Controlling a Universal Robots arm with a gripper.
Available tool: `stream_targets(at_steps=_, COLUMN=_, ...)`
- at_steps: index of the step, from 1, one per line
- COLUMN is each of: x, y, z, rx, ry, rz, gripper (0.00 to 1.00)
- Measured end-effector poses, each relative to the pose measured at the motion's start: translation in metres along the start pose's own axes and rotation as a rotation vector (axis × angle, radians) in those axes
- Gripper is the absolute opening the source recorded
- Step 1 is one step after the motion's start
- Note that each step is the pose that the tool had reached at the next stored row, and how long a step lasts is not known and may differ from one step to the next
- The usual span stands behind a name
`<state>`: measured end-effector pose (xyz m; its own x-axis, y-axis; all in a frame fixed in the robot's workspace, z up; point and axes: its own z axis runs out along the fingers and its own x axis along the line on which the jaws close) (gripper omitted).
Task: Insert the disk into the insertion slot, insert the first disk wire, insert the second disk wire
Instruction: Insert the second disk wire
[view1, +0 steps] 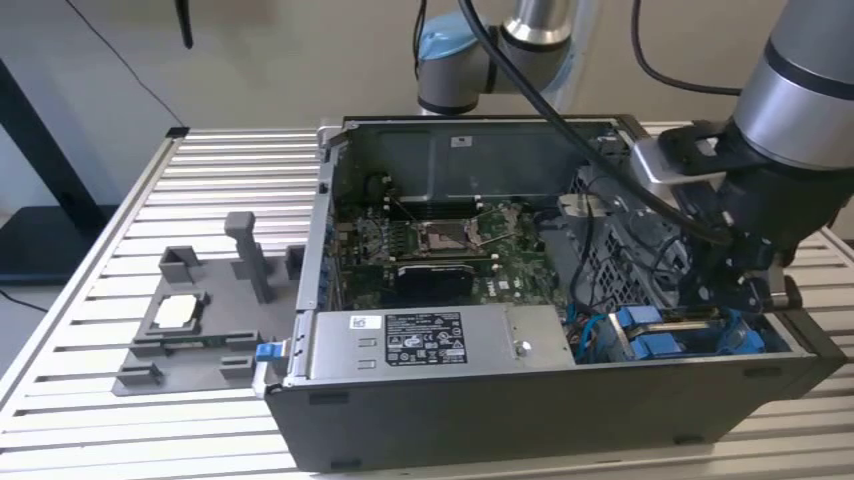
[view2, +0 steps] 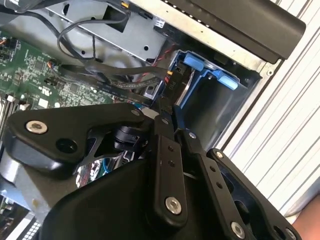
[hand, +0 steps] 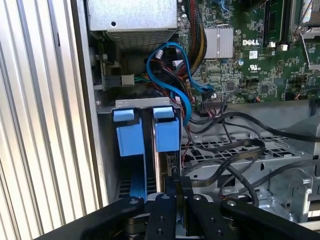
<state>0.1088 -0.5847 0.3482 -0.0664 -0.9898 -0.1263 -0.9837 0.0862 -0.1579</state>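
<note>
In the second wrist view the gripper (view2: 167, 117) is seen from behind its black linkages; the two fingers (view2: 162, 150) are drawn almost together, with only a thin gap left between the tips. What is pinched there appears to be the edge of the thin disk, though the exact contact is hidden by the finger bodies — it cannot be told with certainty. In the first wrist view the same fingertips (hand: 172, 187) are pressed close together just at the edge of the disk (hand: 172, 160).

Just beyond the tips the rest of the disk is seated on edge inside the insertion slot (hand: 107, 165), its bright blue carrier bracket (hand: 166, 132) standing beside a second blue bracket (hand: 129, 137) in the neighbouring bay. A light blue cable (hand: 175, 82) is looped from the bay area toward the green motherboard (hand: 260, 55), and several black cables (hand: 235, 150) are draped over the perforated metal beside the slot.

In the exterior view the gripper (view1: 727, 290) is lowered into the corner of the open computer case (view1: 534, 400) on the exterior view's right, over the blue brackets. Farther off, on the exterior view's left, a grey fixture plate (view1: 200, 330) is set on the slatted table (view1: 80, 330), with a small square chip (view1: 178, 312) resting on it.
</note>
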Motion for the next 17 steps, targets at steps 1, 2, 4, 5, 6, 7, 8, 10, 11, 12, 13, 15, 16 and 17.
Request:
stream_targets(at_steps=1, x=0.0, y=-0.0002, z=0.0005, rx=0.0006, ry=-0.0006, rz=-0.003, gripper=0.16)
stream_targets(at_steps=2, x=0.0001, y=-0.0003, z=0.0011, rx=0.0012, ry=-0.0011, rz=-0.006, gripper=0.16)
stream_targets(at_steps=4, x=0.0002, y=-0.0005, z=0.0021, rx=0.0026, ry=-0.0019, rz=-0.01, gripper=0.16)
stream_targets(at_steps=5, x=0.0002, y=-0.0005, z=0.0025, rx=0.0037, ry=-0.0023, rz=-0.012, gripper=0.16)
stream_targets(at_steps=6, x=0.0003, y=-0.0005, z=0.003, rx=0.0049, ry=-0.0025, rz=-0.012, gripper=0.16)
stream_targets(at_steps=7, x=0.0004, y=-0.0005, z=0.0035, rx=0.0062, ry=-0.0026, rz=-0.012, gripper=0.16)
stream_targets(at_steps=8, x=0.0004, y=-0.0004, z=0.004, rx=0.0078, ry=-0.0027, rz=-0.013, gripper=0.16)
stream_targets(at_steps=10, x=0.0005, y=-0.0002, z=0.0049, rx=0.0102, ry=-0.0028, rz=-0.013, gripper=0.16)
stream_targets(at_steps=11, x=0.0006, y=-0.0002, z=0.0053, rx=0.0107, ry=-0.0029, rz=-0.013, gripper=0.16)
stream_targets(at_steps=12, x=0.0006, y=-0.0002, z=0.0056, rx=0.0108, ry=-0.0029, rz=-0.013, gripper=0.16)
stream_targets(at_steps=13, x=0.0007, y=-0.0001, z=0.0059, rx=0.0109, ry=-0.0029, rz=-0.013, gripper=0.16)
stream_targets(at_steps=15, x=0.0008, y=0.0, z=0.0065, rx=0.0109, ry=-0.003, rz=-0.013, gripper=0.16)
stream_targets(at_steps=16, x=0.0008, y=0.0001, z=0.0068, rx=0.011, ry=-0.0029, rz=-0.013, gripper=0.16)
stream_targets(at_steps=17, x=0.0008, y=0.0001, z=0.007, rx=0.011, ry=-0.0029, rz=-0.013, gripper=0.16)
